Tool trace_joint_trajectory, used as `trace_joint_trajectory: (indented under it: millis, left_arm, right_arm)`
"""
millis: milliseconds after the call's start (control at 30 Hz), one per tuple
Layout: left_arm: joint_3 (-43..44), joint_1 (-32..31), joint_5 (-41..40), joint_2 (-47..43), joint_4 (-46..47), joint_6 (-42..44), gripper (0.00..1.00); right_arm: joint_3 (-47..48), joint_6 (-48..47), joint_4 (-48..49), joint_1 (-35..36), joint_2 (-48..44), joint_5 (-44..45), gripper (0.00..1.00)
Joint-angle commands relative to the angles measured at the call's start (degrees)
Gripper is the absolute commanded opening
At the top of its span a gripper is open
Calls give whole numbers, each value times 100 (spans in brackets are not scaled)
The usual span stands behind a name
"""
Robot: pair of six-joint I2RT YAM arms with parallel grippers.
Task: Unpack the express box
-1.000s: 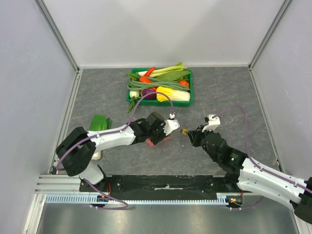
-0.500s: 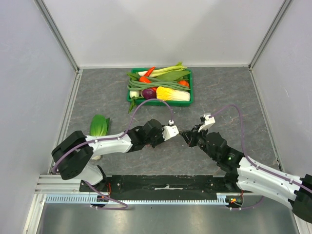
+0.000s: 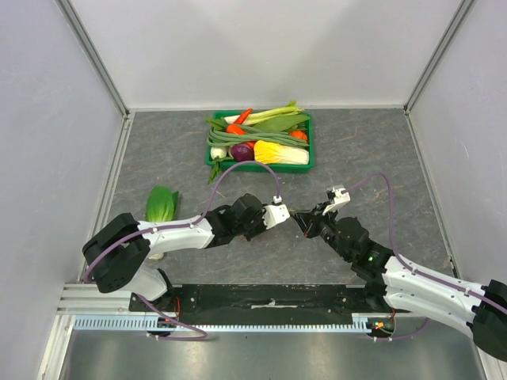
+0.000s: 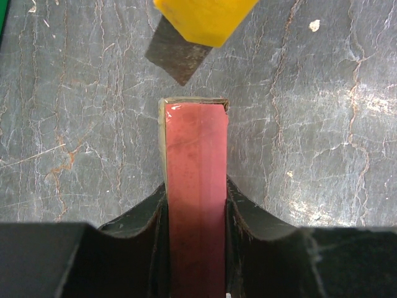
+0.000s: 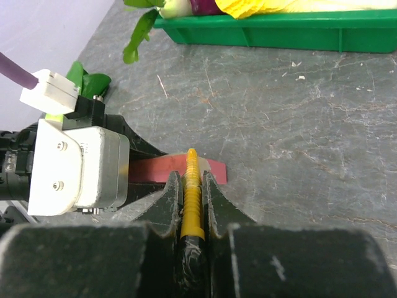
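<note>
The express box (image 4: 195, 167) is a thin pink-red cardboard box held on edge, and my left gripper (image 4: 195, 192) is shut on its two flat faces. Its far end sticks out past the fingers toward the right arm, just above the grey table. From above, my left gripper (image 3: 277, 215) covers almost all of it. My right gripper (image 5: 192, 180) is shut on a yellow ridged tool (image 5: 191, 162). The tool's tip (image 4: 205, 18) hangs at the box's free end (image 5: 214, 171); I cannot tell if they touch. The two grippers meet nose to nose, with my right gripper (image 3: 307, 222) just right of the left.
A green crate (image 3: 310, 142) full of vegetables stands at the back centre, with its front wall (image 5: 279, 31) beyond the grippers. A bok choy (image 3: 161, 203) lies on the table to the left. Cables loop over both wrists. Grey walls close in the sides.
The left gripper has held the box in about the same place. The right gripper has shifted left to meet it. Little has moved in the last half second.
</note>
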Motion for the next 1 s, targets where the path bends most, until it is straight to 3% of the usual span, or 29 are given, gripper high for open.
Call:
trace_joint_trajectory:
  millis: [0,967]
  left_arm:
    - [-23,-24,51,-14,-10,128,14]
    - [108,-24,42,110,-185,58,12]
  right_arm:
    - [-241,141,831,-31,-74,257,0]
    - [-74,-7,1149,-75,400,-137,0]
